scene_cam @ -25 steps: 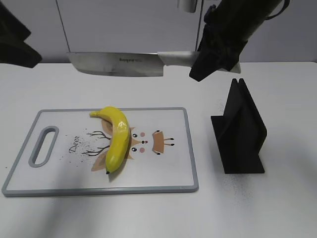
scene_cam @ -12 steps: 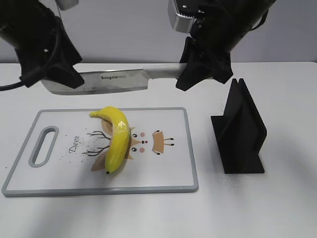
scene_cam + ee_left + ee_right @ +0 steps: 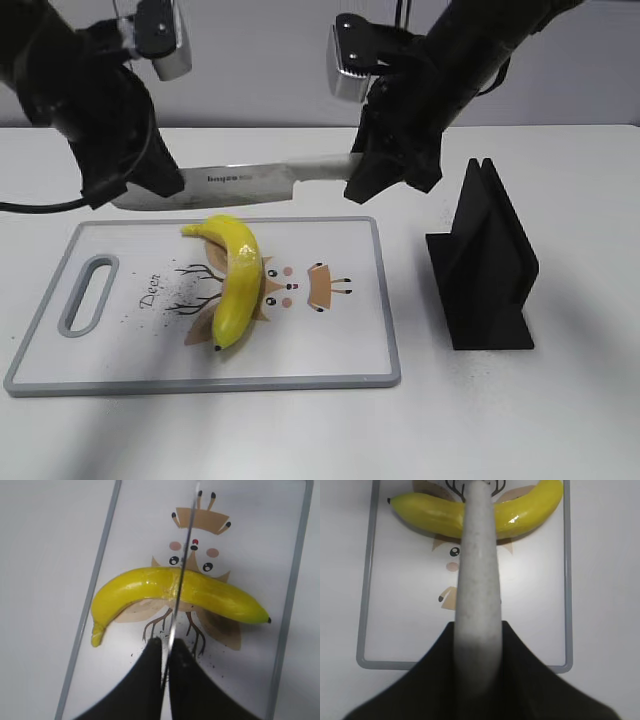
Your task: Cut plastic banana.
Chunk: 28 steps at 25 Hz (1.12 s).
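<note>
The plastic banana lies whole on the white cutting board, over a deer drawing. It also shows in the left wrist view and the right wrist view. A cleaver knife hangs level above the board's far edge. My right gripper is shut on the knife's pale handle. My left gripper is shut on the far end of the blade, which I see edge-on over the banana's middle.
A black knife stand stands on the white table to the right of the board. The board has a grey rim and a handle slot at its left end.
The knife has come down and moved left, closer to the board. The left arm has come in from the upper left and closed on the blade's end.
</note>
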Each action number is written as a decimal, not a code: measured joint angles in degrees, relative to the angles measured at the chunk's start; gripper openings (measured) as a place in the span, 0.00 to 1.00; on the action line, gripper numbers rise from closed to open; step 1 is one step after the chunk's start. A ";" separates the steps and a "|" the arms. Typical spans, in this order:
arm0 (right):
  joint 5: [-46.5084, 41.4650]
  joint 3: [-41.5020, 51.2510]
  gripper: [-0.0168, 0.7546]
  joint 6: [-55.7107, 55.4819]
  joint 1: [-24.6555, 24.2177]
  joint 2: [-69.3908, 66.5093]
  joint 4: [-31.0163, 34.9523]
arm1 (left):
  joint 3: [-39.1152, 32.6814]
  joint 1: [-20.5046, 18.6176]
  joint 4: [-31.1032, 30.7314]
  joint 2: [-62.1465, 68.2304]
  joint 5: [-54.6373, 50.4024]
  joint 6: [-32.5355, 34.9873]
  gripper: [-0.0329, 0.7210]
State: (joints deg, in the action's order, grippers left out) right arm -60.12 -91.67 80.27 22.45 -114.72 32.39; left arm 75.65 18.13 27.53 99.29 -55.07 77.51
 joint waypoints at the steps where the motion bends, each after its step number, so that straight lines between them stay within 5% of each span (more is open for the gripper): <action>1: 0.31 0.00 0.23 0.00 0.00 -0.60 -0.07 | -0.09 0.00 0.00 0.98 0.66 0.05 0.06; 10: 6.44 0.00 0.23 1.15 0.26 -11.58 -0.87 | -5.46 0.31 0.55 11.91 13.69 0.79 0.07; 28: 6.21 -0.75 0.23 -2.22 2.87 -8.87 -6.99 | -6.32 0.77 0.04 9.30 12.31 0.84 0.06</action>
State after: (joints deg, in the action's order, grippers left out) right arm -53.91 -92.42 78.04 25.31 -123.59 25.41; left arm 69.33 18.90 27.57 108.58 -42.76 78.35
